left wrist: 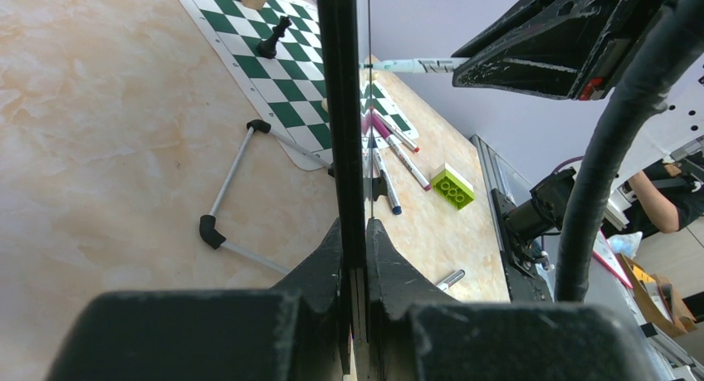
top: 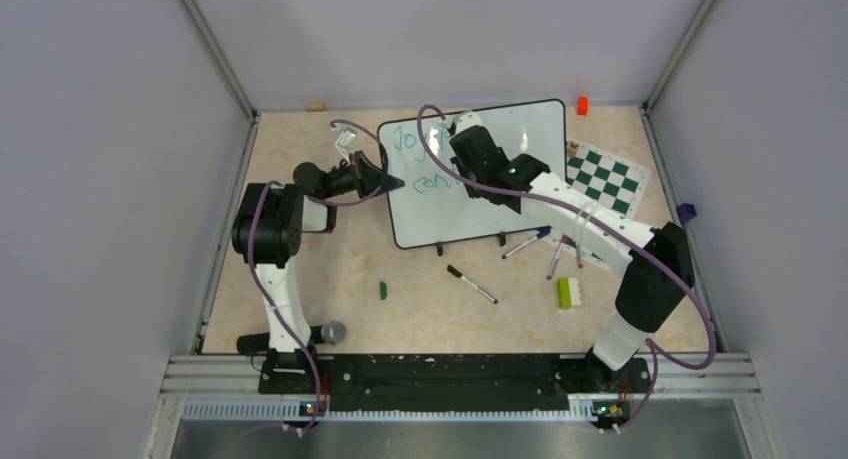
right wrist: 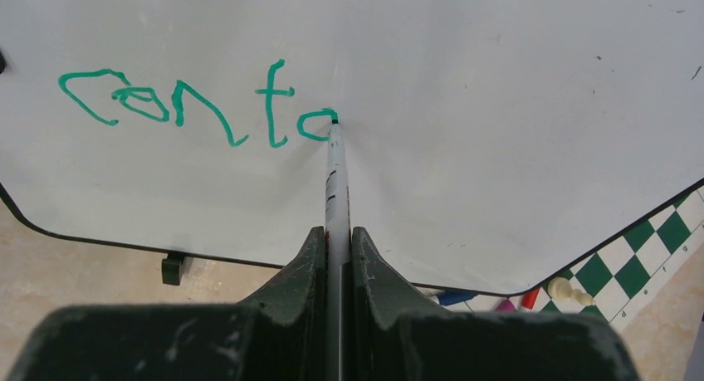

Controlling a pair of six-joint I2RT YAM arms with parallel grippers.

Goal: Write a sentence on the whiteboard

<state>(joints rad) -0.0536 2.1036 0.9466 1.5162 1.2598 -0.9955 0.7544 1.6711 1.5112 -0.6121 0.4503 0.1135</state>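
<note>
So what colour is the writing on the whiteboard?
Teal green. The writing on the whiteboard shows best in the right wrist view.

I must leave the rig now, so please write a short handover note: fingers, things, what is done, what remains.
Left gripper: fingers shut on the whiteboard edge, steadying it.
Right gripper: fingers shut on the marker, tip touching the board.
Done: a top line beginning "Jo"; second line of the sentence reads "conta".
Left: finish that word, lift the marker, release the board.
</note>
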